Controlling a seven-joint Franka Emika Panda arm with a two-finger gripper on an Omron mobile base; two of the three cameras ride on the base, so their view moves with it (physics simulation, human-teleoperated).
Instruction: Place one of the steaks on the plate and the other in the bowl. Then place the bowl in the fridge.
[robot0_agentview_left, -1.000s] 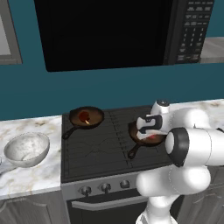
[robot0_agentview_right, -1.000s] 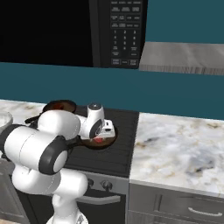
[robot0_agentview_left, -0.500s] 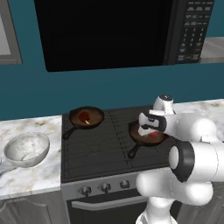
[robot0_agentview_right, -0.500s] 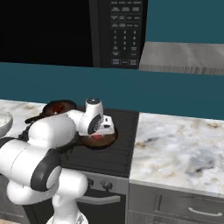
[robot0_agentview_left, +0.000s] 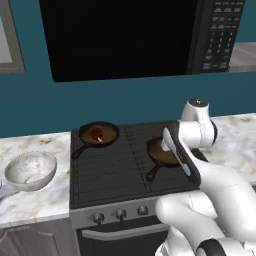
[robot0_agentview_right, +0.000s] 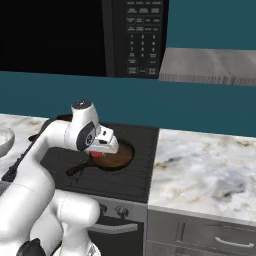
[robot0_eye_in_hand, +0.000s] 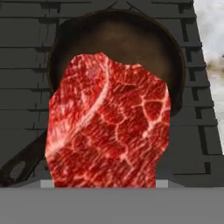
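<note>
Clearly the job was in its early part. The flat bright red-pink steak (robot0_eye_in_hand: 107, 127) loomed close before the hand camera, right where the pincer tips would rise, with the dark round cast-iron skillet (robot0_eye_in_hand: 127, 43) beneath and behind it on the black stove grate (robot0_eye_in_hand: 26, 87). The tips themselves were covered by the meat, so I could not tell from the pictures whether the pincer (robot0_agentview_right: 96, 153) was pinching the steak or merely standing spread around it; from the right base camera a sliver of red showed under the hand, low over that skillet. The other steak, dark brown-red with a yellowish tip (robot0_agentview_left: 96, 133), lay untouched in the second dark skillet (robot0_agentview_left: 98, 135) at the back left of the stove. The deep white-grey marbled bowl (robot0_agentview_left: 30, 170) sat empty on the pale marble counter (robot0_agentview_left: 30, 205), well apart to the left. By my judgement nothing had been delivered yet: both placements and the fridge step remained.
</note>
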